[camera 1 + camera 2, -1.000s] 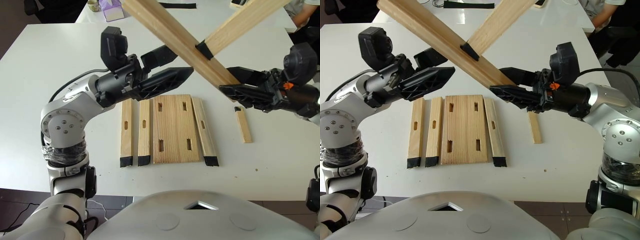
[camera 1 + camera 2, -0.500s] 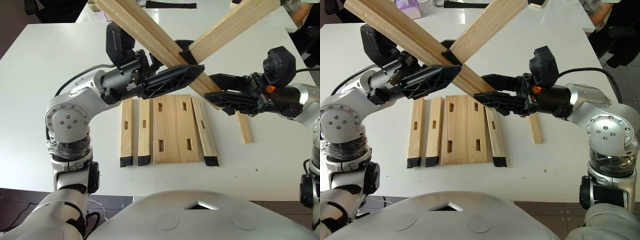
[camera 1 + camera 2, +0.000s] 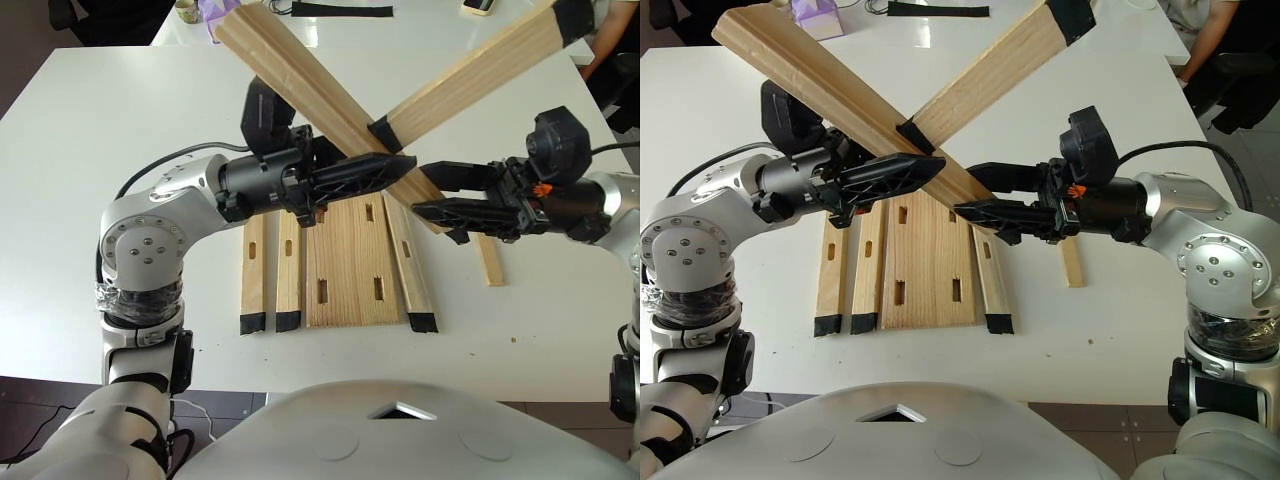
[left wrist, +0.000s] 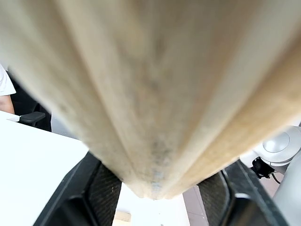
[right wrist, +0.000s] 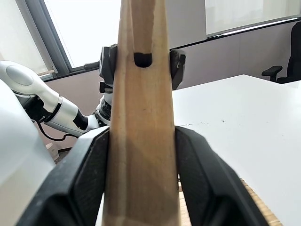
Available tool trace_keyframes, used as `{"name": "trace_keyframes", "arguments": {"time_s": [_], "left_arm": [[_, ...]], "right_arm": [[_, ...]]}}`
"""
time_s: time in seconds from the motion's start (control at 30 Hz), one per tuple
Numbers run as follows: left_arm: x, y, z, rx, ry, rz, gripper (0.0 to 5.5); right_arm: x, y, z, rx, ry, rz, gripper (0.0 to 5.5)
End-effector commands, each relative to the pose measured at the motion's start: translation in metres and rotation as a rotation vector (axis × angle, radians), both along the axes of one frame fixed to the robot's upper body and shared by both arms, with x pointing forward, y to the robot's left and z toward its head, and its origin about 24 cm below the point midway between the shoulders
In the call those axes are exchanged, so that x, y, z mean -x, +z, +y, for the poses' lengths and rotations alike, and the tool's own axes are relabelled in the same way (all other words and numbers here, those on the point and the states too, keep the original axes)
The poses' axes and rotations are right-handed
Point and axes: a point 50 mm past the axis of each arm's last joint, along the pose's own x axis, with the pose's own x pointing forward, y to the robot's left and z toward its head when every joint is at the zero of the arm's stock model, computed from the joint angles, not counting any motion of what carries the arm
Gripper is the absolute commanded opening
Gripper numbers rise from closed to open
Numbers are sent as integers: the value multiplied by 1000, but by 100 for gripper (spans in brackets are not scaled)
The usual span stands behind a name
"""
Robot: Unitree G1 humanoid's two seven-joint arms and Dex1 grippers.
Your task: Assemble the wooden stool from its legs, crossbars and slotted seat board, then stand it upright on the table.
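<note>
A long wooden leg and a crossbar meet in the air above the table. The slotted leg (image 3: 290,70) slants from the far left down to my right gripper (image 3: 420,190), which is shut on its lower end. The crossbar rises to the far right, its black-taped end (image 3: 385,130) butting against the leg. My left gripper (image 3: 400,168) is shut on the slotted leg just below that joint. The right wrist view has this leg (image 5: 141,141) between that gripper's fingers (image 5: 84,179). The slotted seat board (image 3: 348,258) lies flat on the table (image 3: 120,120) beneath.
Two slotted bars (image 3: 254,265) (image 3: 289,262) lie left of the board and one (image 3: 408,265) lies right of it. A short wooden piece (image 3: 488,262) lies farther right, under my right arm. A tissue box (image 3: 812,12) stands on the table behind.
My left gripper has swung right to the joint and closed on the slotted leg. The leg and crossbar have tipped lower and shifted left, and my right gripper has moved left with them.
</note>
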Motion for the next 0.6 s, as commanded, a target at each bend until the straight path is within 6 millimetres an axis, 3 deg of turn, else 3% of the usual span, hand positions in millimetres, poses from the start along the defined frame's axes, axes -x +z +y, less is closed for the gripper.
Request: {"name": "trace_keyframes", "arguments": {"time_s": [0.03,0.17,0.2,0.37,0.47,0.6], "left_arm": [[1,0,4,-1,9,-10,212],[0,-2,5,-4,34,-13,212],[-3,-3,6,-5,54,-11,212],[-24,-5,12,-56,192,22,207],[-27,-1,24,-125,252,-40,205],[-21,-3,46,-299,296,-164,205]], "right_arm": [[-1,-2,-7,74,14,-4,206],[-6,-5,-8,124,-1,-9,206],[-7,-8,-8,146,-12,-10,242],[-1,-42,-16,343,-24,-3,285],[-1,-61,-34,400,-105,30,285],[7,-72,-49,431,-208,38,285]]}}
